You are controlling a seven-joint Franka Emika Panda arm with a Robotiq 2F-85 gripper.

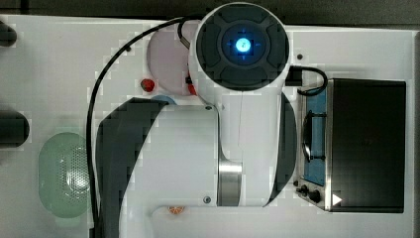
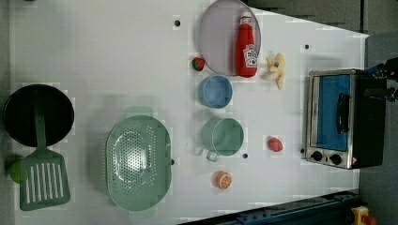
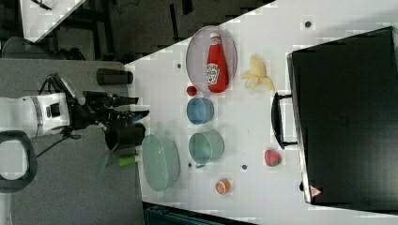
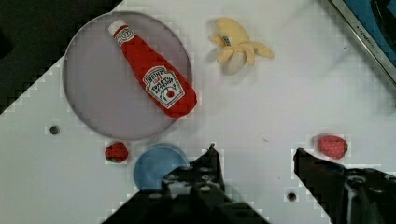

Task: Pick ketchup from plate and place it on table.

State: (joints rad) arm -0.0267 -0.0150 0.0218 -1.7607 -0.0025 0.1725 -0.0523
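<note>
Left view, left to right: black pan (image 2: pixel 38 115) with a green spatula (image 2: pixel 43 178) at the tabletop (image 2: pixel 108 56) edge, then a pale green colander (image 2: pixel 138 161), a small red strawberry piece (image 2: pixel 198 63) just beside the plate (image 2: pixel 216 37) rim, a blue dish (image 2: pixel 215 91), a teal cup (image 2: pixel 223 136), an orange slice (image 2: pixel 223 180). The ketchup (image 2: pixel 246 45) lies flat on the plate, cap toward the tabletop's far edge, its base reaching the rim on the side nearest the peeled banana (image 2: pixel 275 69). Further right: a second strawberry (image 2: pixel 275 144), then the toaster oven (image 2: pixel 341 118). In the right view the arm reaches in from the right view's left, wrist roughly level, well apart from the plate, gripper (image 3: pixel 136 113) out past the tabletop edge near a dark cylinder (image 3: pixel 114 76). In the wrist view the gripper (image 4: pixel 256 151) is empty, jaws spread wide apart with bare tabletop between the fingertips (image 4: pixel 212 150); the ketchup (image 4: pixel 154 79) sits diagonally on the plate (image 4: pixel 88 93), not touched. In the top view the arm's body covers the right part of the plate (image 1: pixel 166 59).
</note>
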